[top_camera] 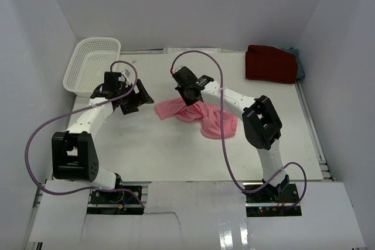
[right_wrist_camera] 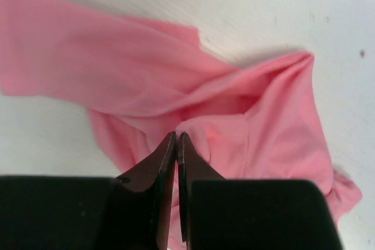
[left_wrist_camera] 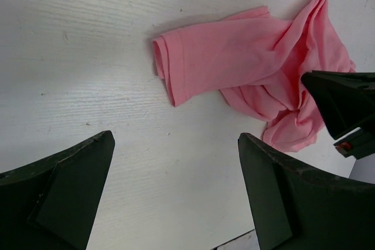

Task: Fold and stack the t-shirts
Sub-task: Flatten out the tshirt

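The light pink t-shirt (top_camera: 202, 115) lies crumpled in the middle of the table. It also shows in the left wrist view (left_wrist_camera: 252, 68) and in the right wrist view (right_wrist_camera: 146, 86). My right gripper (top_camera: 188, 96) is shut, pinching a fold of the pink shirt between its tips (right_wrist_camera: 177, 136). My left gripper (top_camera: 136, 99) is open and empty, to the left of the shirt, over bare table (left_wrist_camera: 176, 162). The dark red t-shirt (top_camera: 270, 64) lies folded at the far right corner, on top of the teal-grey one (top_camera: 300, 64), of which only an edge shows.
A white perforated basket (top_camera: 91, 65) stands at the far left, just behind my left gripper. White walls close the table in on the left, back and right.
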Available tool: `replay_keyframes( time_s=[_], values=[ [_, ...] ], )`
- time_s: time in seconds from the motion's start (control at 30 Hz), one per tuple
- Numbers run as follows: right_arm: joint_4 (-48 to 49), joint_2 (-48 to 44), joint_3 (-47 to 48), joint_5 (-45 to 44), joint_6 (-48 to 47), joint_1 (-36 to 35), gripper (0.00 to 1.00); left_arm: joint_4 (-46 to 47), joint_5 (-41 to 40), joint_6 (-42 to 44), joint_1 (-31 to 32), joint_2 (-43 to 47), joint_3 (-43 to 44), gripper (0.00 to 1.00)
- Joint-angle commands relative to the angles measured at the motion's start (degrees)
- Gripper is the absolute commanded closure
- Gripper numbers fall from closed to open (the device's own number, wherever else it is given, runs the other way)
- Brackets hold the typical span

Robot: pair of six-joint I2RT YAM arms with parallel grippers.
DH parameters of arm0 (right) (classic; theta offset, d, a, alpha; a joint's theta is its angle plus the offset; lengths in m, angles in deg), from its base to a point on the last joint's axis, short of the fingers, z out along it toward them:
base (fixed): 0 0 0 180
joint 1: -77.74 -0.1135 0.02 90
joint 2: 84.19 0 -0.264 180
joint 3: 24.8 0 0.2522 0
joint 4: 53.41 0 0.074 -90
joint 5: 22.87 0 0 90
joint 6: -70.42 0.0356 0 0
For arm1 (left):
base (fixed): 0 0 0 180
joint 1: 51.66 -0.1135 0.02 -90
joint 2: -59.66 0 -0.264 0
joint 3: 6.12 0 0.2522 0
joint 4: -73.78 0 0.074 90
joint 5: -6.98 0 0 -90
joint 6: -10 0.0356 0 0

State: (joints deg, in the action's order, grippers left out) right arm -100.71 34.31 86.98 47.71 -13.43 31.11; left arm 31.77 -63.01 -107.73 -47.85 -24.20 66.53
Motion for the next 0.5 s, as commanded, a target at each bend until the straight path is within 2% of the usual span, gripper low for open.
replay_keyframes(
  time_s=[0.0, 0.07, 0.1, 0.2, 0.4, 0.47],
  values=[
    [-2.8, -0.6, 12.8, 8.4, -1.6, -0.1, 0.92, 0.7, 2.0, 1.1, -0.4, 0.4, -0.1, 0.02],
    [-6.7, 0.2, 20.3, 12.5, -2.3, -0.1, 0.92, 0.7, 2.7, 1.6, -0.4, 0.4, 0.0, 0.02],
    [-10.8, 0.1, 27.1, 14.6, -2.5, -0.1, 0.92, 0.7, 3.3, 2.2, -0.4, 0.4, 0.2, 0.02],
    [-14.8, -4.2, 30.7, 10.5, -3.3, 0.0, 0.92, 0.3, 4.5, 4.3, -0.3, 0.5, 0.6, 0.02],
    [-16.1, -21.1, 17.0, 7.6, -2.3, 5.3, 0.92, -1.7, 2.7, 7.5, 1.0, 1.6, 3.1, 0.02],
    [-15.9, -26.7, 12.0, 3.0, -1.5, 6.5, 0.92, -1.9, 1.5, 7.9, 2.3, 1.9, 4.5, 0.02]
  ],
)
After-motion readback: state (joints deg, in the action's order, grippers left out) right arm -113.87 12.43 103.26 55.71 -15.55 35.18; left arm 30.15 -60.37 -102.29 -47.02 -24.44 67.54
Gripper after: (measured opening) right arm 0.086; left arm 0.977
